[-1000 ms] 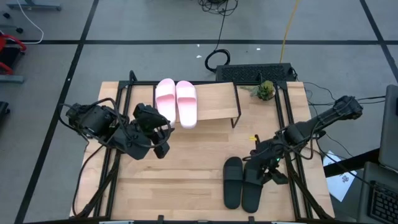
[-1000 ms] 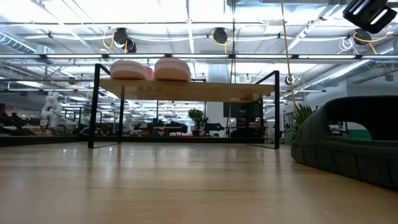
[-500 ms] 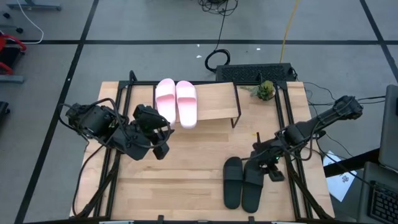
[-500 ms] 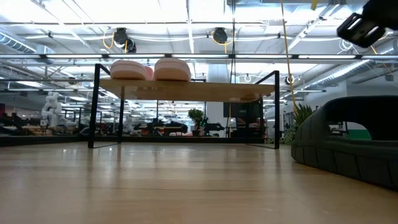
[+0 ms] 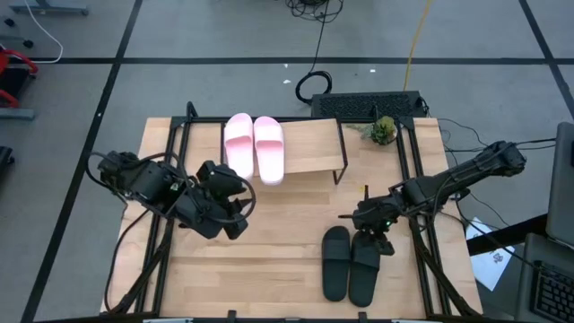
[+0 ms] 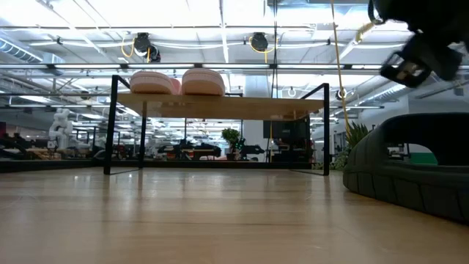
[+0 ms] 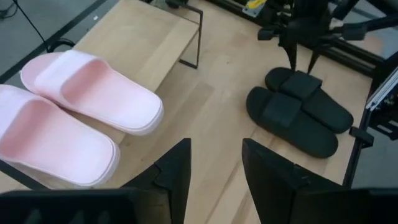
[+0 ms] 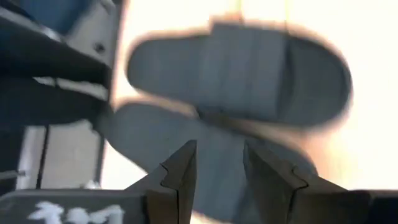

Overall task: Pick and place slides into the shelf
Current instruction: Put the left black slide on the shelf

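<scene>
Slides: two pink (image 5: 255,148) rest on the shelf (image 5: 309,148); two black (image 5: 352,263) lie on the table (image 5: 269,260). Right pincer (image 5: 369,226), spread, hovers above them; left pincer (image 7: 214,165) spread, empty.

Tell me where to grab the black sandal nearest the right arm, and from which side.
Grip the wide strap of the black sandal, coming straight down from above. It lies flat, sole down, beside its twin, and the raised strap gives an edge to pinch. The right pincer hangs over it, fingers open.
</scene>
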Robot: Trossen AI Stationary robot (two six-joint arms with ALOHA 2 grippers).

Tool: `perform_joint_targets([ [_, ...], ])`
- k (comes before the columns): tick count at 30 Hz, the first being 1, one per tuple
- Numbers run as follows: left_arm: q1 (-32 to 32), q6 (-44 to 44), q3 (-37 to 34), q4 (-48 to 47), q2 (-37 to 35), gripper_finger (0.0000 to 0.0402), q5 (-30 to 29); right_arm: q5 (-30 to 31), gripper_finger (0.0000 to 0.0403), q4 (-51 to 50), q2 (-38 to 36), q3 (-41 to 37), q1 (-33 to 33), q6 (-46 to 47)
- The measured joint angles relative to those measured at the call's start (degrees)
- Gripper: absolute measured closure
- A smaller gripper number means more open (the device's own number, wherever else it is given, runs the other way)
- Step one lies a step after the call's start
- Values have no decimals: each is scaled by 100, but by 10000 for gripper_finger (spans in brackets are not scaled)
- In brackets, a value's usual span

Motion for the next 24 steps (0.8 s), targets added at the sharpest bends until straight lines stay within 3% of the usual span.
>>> perform_joint_targets([
  [11, -73, 227, -42, 1, 0, 256, -13, -310, 282, 1425, 15, -2, 579, 768],
  [24, -81, 548, -42, -1, 0, 256, 74, 193, 282, 3296, 275, -7, 979, 2459],
])
